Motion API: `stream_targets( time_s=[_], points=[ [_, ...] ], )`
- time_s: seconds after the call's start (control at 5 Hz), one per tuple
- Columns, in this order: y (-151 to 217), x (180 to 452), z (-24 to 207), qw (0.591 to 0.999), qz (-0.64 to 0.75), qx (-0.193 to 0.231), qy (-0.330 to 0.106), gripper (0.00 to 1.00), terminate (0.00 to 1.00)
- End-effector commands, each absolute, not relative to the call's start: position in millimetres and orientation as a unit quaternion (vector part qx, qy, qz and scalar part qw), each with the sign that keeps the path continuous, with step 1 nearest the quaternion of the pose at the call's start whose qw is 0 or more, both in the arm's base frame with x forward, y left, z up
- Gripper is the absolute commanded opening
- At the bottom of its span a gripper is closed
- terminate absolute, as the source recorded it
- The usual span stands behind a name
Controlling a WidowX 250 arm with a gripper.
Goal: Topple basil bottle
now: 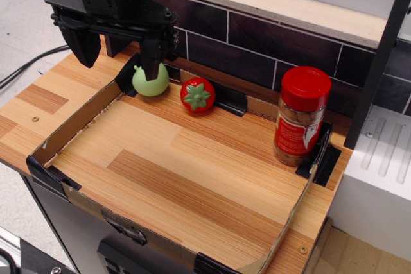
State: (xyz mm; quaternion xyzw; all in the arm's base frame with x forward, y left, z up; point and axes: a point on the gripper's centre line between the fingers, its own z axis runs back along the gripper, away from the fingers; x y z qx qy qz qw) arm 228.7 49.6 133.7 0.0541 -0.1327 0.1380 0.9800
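The basil bottle [300, 117] stands upright at the right side of the wooden tabletop, near the cardboard rim's right corner. It is a clear jar with a wide red cap, a red-and-white label and brownish contents. My black gripper [117, 56] hangs at the far left, well away from the bottle. Its two fingers are spread apart with nothing between them. The right fingertip [151, 63] is just in front of a pale green toy fruit [151, 81].
A red toy tomato with a green top [198, 95] sits near the back wall, between the green fruit and the bottle. A low cardboard rim [77, 120] taped with black borders the wooden surface. A dark tiled wall [257, 43] runs behind. A white appliance [379, 184] stands to the right.
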Motion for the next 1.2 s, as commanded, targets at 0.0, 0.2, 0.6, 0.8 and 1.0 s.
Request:
stream_targets(
  time_s=[0.0, 0.2, 0.6, 0.8, 1.0],
  points=[
    [49.6, 228.7, 133.7, 0.980, 0.138, 0.054, -0.133, 1.00, 0.00],
    [33.4, 240.6, 129.3, 0.988, 0.090, 0.052, -0.113, 1.00, 0.00],
    [-11.4, 247.5, 117.3, 0.997, -0.055, 0.017, -0.059, 1.00, 0.00],
    [-33.4, 250.7, 116.2, 0.990, -0.125, -0.013, -0.057, 1.00, 0.00],
    [-52.4, 254.4, 118.1, 0.986, -0.148, -0.010, -0.074, 1.00, 0.00]
  ],
)
